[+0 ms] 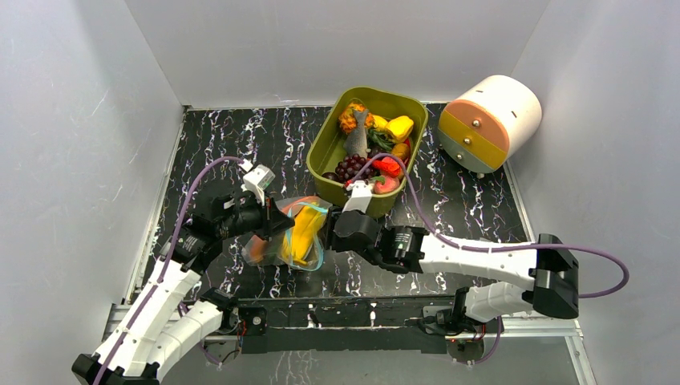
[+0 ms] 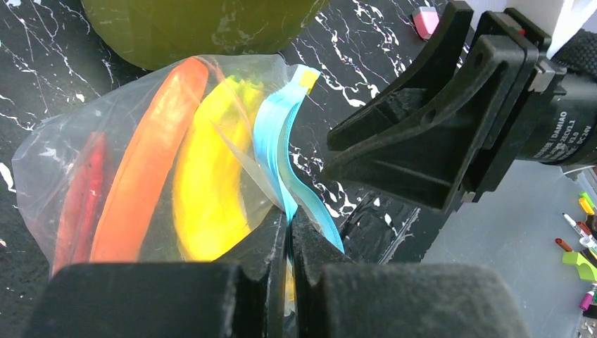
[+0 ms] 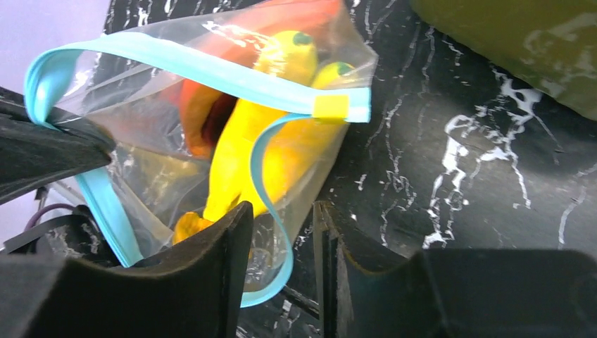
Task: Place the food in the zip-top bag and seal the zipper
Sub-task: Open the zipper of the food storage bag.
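Note:
The clear zip-top bag (image 1: 290,234) lies on the dark marbled table between both grippers. Inside it are food pieces: a yellow one (image 2: 211,176), a long orange one (image 2: 151,155) and a red one (image 2: 81,197). My left gripper (image 2: 290,229) is shut on the teal-blue zipper (image 2: 278,134) partway along one side of the mouth. My right gripper (image 3: 281,211) is open, and a slack loop of the zipper (image 3: 197,67) hangs beyond its fingertips without being pinched. The mouth gapes apart on that side. More food (image 1: 370,148) lies in the olive tub.
The olive-green tub (image 1: 321,152) stands just behind the bag, close to my right gripper. A white drum with orange and yellow drawer fronts (image 1: 491,120) lies at the back right. Grey walls enclose the table on three sides.

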Controlling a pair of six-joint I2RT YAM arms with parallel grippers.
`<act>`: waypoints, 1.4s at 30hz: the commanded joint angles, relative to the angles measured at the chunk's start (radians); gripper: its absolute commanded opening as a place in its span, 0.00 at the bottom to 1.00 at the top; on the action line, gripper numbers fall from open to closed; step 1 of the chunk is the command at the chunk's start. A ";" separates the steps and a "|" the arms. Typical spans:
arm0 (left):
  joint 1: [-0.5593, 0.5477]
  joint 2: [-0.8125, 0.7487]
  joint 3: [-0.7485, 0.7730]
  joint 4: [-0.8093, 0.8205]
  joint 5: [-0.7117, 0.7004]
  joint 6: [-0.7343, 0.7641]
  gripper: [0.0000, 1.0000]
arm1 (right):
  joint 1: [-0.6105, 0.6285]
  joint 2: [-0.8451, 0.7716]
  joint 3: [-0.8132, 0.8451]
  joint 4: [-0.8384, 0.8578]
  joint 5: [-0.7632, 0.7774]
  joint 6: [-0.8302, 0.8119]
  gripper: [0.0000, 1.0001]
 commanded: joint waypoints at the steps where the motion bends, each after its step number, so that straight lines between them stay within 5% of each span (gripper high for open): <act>1: -0.001 -0.017 -0.003 0.025 0.004 -0.002 0.00 | 0.001 0.042 0.013 0.137 -0.045 -0.023 0.38; 6: -0.001 -0.023 -0.005 0.027 0.004 -0.005 0.00 | 0.001 0.133 0.067 0.160 -0.083 -0.068 0.41; 12: -0.001 -0.020 -0.004 0.020 -0.016 -0.005 0.00 | 0.001 0.146 0.089 0.000 0.049 -0.026 0.17; 22: -0.001 -0.022 -0.008 0.014 -0.063 -0.009 0.00 | 0.001 0.055 -0.033 -0.065 0.194 0.113 0.12; 26: -0.001 -0.031 -0.003 0.013 -0.051 -0.009 0.00 | 0.001 0.069 0.012 -0.062 0.164 0.073 0.16; 36: -0.001 -0.057 -0.037 0.063 0.013 0.012 0.00 | -0.005 -0.012 0.159 -0.077 0.036 -0.239 0.47; 42: -0.001 -0.080 -0.074 0.113 0.064 0.031 0.00 | -0.105 -0.030 0.274 -0.094 -0.003 -0.442 0.50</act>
